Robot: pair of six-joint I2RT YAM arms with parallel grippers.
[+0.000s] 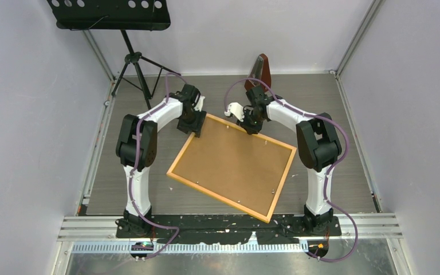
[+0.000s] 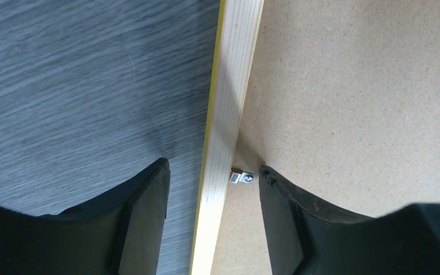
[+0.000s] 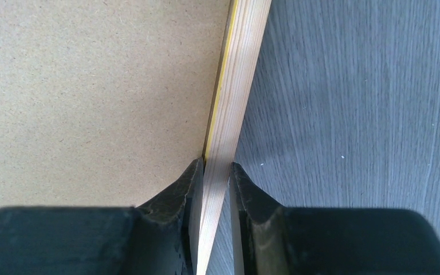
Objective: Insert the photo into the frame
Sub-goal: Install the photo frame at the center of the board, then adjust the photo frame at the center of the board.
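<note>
At the near edge of the bench both arm bases sit on a black plate [image 1: 229, 232], w/ aluminium rails [image 1: 372, 224] along it. The table [image 1: 344, 114] has a dark grey wood-grain top. Pale grey walls [image 1: 28, 114] close it on the left, right and far sides.

The frame [image 1: 217, 197] lies flat approx. in the middle of the bench, back side up and turned so that one corner points to the near edge. A brown fibreboard backing [image 1: 232, 163] fills it. Whether the photo is under it, we cannot tell.

The left gripper [image 2: 212, 172] is at the frame corner that looks to the far-left corner of the bench. Its jaws are released and stand astride the wooden strip, one finger [image 2: 143, 217] over the table, the other over the backing. A small metal tab [image 2: 242, 177] is just beside that inner finger. The right gripper [image 3: 216, 168] is on the frame's far strip, jaws clenched on the wood.

In the far-left corner stands a black music stand [image 1: 134, 63]. At the far edge, approx. mid, a dark red-brown panel [image 1: 260, 69] stands upright by the back wall; we cannot tell what it is.
</note>
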